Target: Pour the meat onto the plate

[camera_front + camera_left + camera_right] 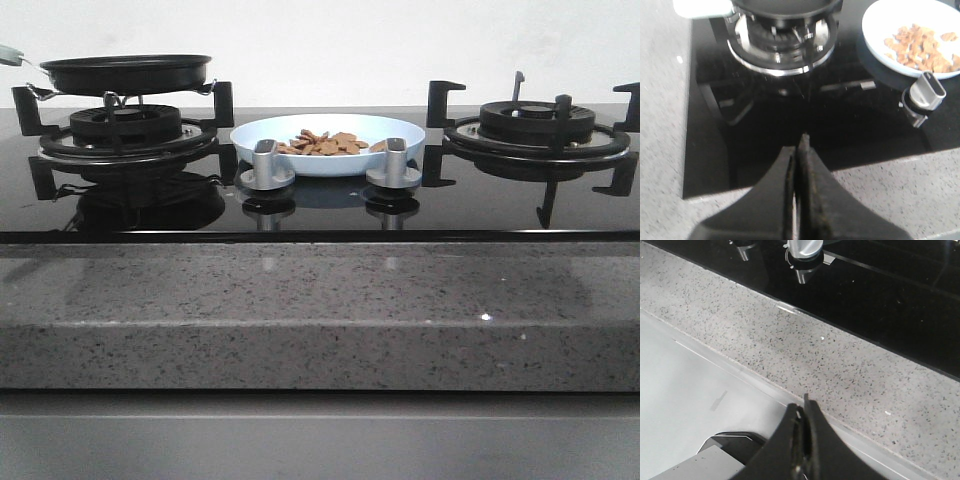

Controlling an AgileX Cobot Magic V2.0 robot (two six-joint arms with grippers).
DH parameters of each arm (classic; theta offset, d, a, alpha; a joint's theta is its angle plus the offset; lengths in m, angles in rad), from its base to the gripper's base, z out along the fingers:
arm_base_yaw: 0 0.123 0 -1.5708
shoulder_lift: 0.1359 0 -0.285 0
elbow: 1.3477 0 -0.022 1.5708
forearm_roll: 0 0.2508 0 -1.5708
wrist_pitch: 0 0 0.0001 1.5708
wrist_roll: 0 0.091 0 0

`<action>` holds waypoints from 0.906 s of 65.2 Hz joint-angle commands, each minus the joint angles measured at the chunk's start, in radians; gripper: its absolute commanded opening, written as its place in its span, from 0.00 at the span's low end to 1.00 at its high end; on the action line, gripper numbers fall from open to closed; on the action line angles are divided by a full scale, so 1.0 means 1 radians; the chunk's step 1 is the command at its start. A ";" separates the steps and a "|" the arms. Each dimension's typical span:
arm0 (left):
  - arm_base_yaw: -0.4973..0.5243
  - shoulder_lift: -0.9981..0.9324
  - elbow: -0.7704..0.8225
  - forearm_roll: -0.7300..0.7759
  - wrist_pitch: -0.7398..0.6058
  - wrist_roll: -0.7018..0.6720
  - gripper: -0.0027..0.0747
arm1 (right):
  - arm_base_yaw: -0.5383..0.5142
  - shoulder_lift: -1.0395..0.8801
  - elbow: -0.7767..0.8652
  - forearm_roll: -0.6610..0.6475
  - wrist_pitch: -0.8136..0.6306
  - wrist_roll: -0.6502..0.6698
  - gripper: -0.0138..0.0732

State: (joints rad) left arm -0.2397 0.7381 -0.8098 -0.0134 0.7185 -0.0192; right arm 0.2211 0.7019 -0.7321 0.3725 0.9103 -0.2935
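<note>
The pale blue-white plate (330, 140) sits on the black glass hob between the two burners, and a loose pile of reddish-brown meat (325, 144) lies in it. The left wrist view shows the same plate (880, 25) and meat (920, 47) off to one side. A black frying pan (125, 72) rests on the left burner. My left gripper (799, 145) is shut and empty, over the hob's front edge. My right gripper (804, 407) is shut and empty, over the granite counter's front edge. Neither gripper appears in the front view.
Two silver knobs (266, 165) (394, 163) stand in front of the plate. A bare right burner (537, 132) has raised black pan supports. The speckled granite counter (320, 310) runs along the front. The pan's pale handle (700, 7) points out to the left.
</note>
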 commanded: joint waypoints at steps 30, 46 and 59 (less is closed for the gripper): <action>0.203 -0.623 0.637 -0.069 -0.608 0.006 0.01 | -0.002 -0.004 -0.027 0.028 -0.032 -0.001 0.08; 0.203 -0.752 0.819 -0.080 -0.772 0.006 0.01 | -0.002 -0.004 -0.027 0.028 -0.032 -0.001 0.08; 0.203 -0.760 0.818 -0.073 -0.773 0.006 0.01 | -0.002 -0.003 -0.027 0.028 -0.027 -0.001 0.08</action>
State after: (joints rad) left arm -0.0371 -0.0031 0.0029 -0.0816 0.0401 -0.0129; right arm 0.2211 0.7003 -0.7321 0.3725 0.9247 -0.2916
